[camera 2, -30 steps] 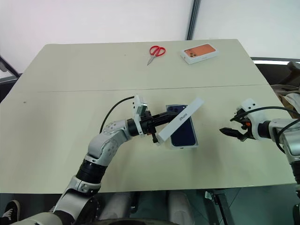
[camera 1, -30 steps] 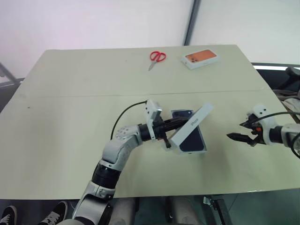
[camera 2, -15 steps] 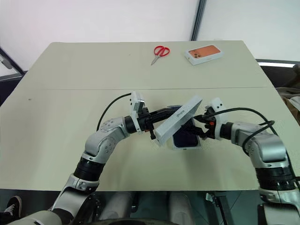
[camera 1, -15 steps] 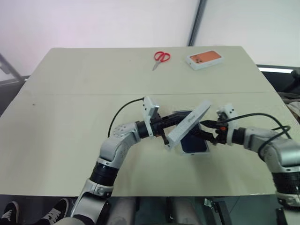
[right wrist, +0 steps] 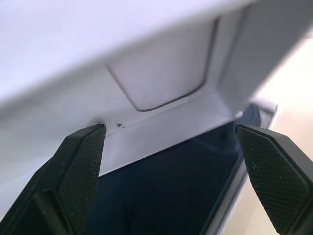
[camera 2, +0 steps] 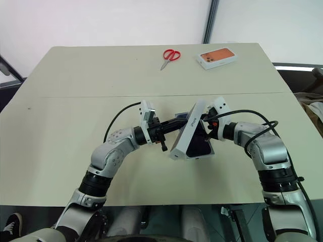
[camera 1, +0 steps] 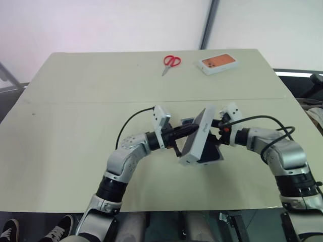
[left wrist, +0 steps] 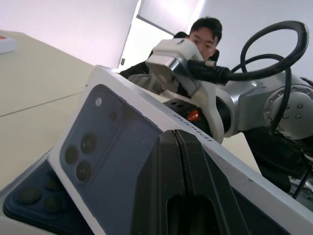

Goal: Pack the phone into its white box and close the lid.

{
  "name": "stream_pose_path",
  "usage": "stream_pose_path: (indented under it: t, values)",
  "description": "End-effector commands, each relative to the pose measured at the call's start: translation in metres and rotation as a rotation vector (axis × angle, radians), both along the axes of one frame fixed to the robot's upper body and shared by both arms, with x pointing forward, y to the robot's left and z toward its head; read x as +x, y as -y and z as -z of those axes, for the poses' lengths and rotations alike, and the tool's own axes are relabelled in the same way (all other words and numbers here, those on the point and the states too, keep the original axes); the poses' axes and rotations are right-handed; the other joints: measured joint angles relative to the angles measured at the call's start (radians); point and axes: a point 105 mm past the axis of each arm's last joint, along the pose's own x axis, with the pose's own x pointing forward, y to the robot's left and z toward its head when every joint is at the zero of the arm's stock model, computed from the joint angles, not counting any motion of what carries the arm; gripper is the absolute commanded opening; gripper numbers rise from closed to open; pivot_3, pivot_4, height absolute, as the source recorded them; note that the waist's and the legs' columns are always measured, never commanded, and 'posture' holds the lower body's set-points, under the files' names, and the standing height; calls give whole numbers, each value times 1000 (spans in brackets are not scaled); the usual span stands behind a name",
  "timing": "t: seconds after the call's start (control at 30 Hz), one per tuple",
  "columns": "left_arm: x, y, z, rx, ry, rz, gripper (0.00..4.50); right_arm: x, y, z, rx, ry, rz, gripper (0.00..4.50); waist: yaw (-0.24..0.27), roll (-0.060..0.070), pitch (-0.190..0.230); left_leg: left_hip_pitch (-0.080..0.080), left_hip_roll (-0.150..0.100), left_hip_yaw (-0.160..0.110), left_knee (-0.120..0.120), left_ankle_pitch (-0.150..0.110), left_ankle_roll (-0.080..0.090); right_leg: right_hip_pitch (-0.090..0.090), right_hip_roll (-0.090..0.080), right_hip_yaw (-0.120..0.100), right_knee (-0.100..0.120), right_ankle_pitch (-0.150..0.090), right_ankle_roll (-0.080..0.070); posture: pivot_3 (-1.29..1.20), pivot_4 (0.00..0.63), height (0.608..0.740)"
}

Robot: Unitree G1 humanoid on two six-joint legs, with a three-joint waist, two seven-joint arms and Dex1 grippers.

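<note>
Lying near the bench's far edge are red-handled scissors (camera 1: pixel 170 62) and, toward the far right corner, a white box with an orange phone picture (camera 1: pixel 218 63); both sit well apart from the work at the middle of the bench (camera 1: pixel 75 126). A person (left wrist: pixel 205 36) shows in the left wrist view beyond the right arm.

At the bench's middle, somewhat toward the near edge, the white box (camera 2: pixel 194 157) rests flat with the phone (camera 2: pixel 198 145) lying in it, dark back up, camera cluster toward the far end. The lid (camera 1: pixel 197 136) stands tilted steeply on edge over the box, its printed face toward the left arm, its plain white inside toward the right. The left gripper (camera 1: pixel 187 131) is shut on nothing, its closed fingers against the lid's printed face. The right gripper (camera 2: pixel 206 127) reaches in from the other side with fingers (right wrist: pixel 80 166) spread wide, holding nothing, close to the lid's white inside and above the phone.

The lid and both arms crowd the box from left and right. Broad bare surface stays free toward the left edge, the far edge and the near edge.
</note>
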Motion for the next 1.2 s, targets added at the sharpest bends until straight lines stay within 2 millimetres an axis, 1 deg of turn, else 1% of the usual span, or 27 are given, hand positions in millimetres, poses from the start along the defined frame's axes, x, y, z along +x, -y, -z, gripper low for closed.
stream_pose_path:
  t: [0.03,0.13,0.2,0.23,0.3,0.33,0.37,0.43,0.47,0.53,0.57,0.67,0.73,0.77,0.9,0.97,1.03,1.07,1.1,1.17,1.2]
  values:
    - [-5,1,-11,-28,39,10,0,2,-13,-20,23,114,-39,4415,-6,0,0,0,0,0,0,0,0,0,0,0,0,0,0,0,150,740]
    - [-6,1,-13,-35,40,8,0,4,-14,-27,64,109,-31,4415,-8,0,0,0,0,0,0,0,0,-1,0,0,0,0,0,0,150,740]
    - [-6,0,-12,-32,40,7,0,5,-12,-28,65,108,-29,4415,-8,0,0,0,0,0,0,0,0,0,0,0,0,0,0,0,150,740]
    - [-6,0,-12,-32,38,7,0,2,-13,-20,31,101,-45,4415,-8,0,0,0,0,0,0,0,0,0,0,0,0,0,0,0,150,740]
    - [-6,0,-11,-29,38,8,0,13,6,-3,-89,91,46,4415,-8,0,0,0,0,0,0,0,0,0,0,0,0,0,0,0,150,740]
    - [-7,0,-11,-29,36,7,0,21,17,-3,-130,123,105,4415,-8,0,0,0,0,0,0,0,0,0,0,0,0,0,0,0,150,740]
    - [-7,0,-11,-29,36,7,0,26,25,-6,-148,149,145,4415,-7,0,0,0,0,0,0,0,0,0,0,0,0,0,0,0,150,740]
    - [-7,1,-10,-30,33,8,0,37,42,-23,-156,221,222,4415,-8,0,0,0,-1,0,0,0,0,0,-1,0,0,0,0,0,150,740]
    - [-7,1,-10,-30,32,8,0,41,49,-28,-159,238,248,4415,-8,0,0,0,-1,0,0,0,0,0,-1,0,0,0,0,0,150,740]
    - [-7,1,-10,-30,31,9,0,44,64,-35,-208,273,279,4415,-10,1,0,0,-1,1,0,0,0,-1,-1,1,0,0,0,0,150,740]
    - [-7,1,-10,-31,31,9,0,45,68,-37,-230,288,284,4415,-10,1,0,0,-1,1,0,0,0,-1,-1,1,1,0,0,0,150,740]
    - [-6,1,-11,-31,31,10,0,50,89,-51,-224,331,372,4415,-10,1,0,0,0,1,0,0,0,0,0,1,0,0,0,0,150,740]
    - [-5,1,-12,-32,33,7,0,47,91,-60,-155,325,368,4415,-10,1,0,0,0,1,-1,0,0,0,0,1,0,0,0,0,150,740]
    - [-4,1,-12,-31,34,5,0,45,91,-61,-159,332,354,4415,-10,1,0,0,0,1,-1,0,0,0,0,1,0,0,0,0,150,740]
    - [-3,-5,-12,-22,38,-3,0,33,82,-53,-150,316,274,4415,-10,1,0,0,0,1,-1,0,0,0,0,1,0,0,0,0,150,740]
    - [-3,-11,-12,-6,44,-11,0,24,74,-51,-121,306,217,4415,-11,1,0,0,0,1,-1,0,0,0,0,1,1,0,1,0,150,740]
    - [-6,-22,-12,21,52,-18,0,11,62,-49,-70,277,133,4415,-11,1,0,0,0,1,0,0,0,0,0,1,1,0,1,0,150,740]
    - [-7,-29,-11,34,48,-26,0,5,59,-48,-62,260,108,3890,-13,1,0,0,0,1,0,0,0,-1,0,1,1,0,1,0,150,740]
    - [-7,-36,-9,49,46,-36,0,1,57,-45,-72,248,93,3546,-14,1,0,0,0,1,0,0,0,-1,0,1,1,0,1,0,150,740]
    - [-8,-51,-3,85,32,-65,0,-5,53,-37,-107,238,84,2546,-13,1,0,1,1,1,-1,0,0,-1,0,1,2,0,1,0,150,740]
    - [-9,-55,-1,95,27,-73,0,-6,52,-35,-113,236,82,1997,-13,1,0,1,1,1,-1,0,0,-1,0,1,2,0,0,0,150,740]
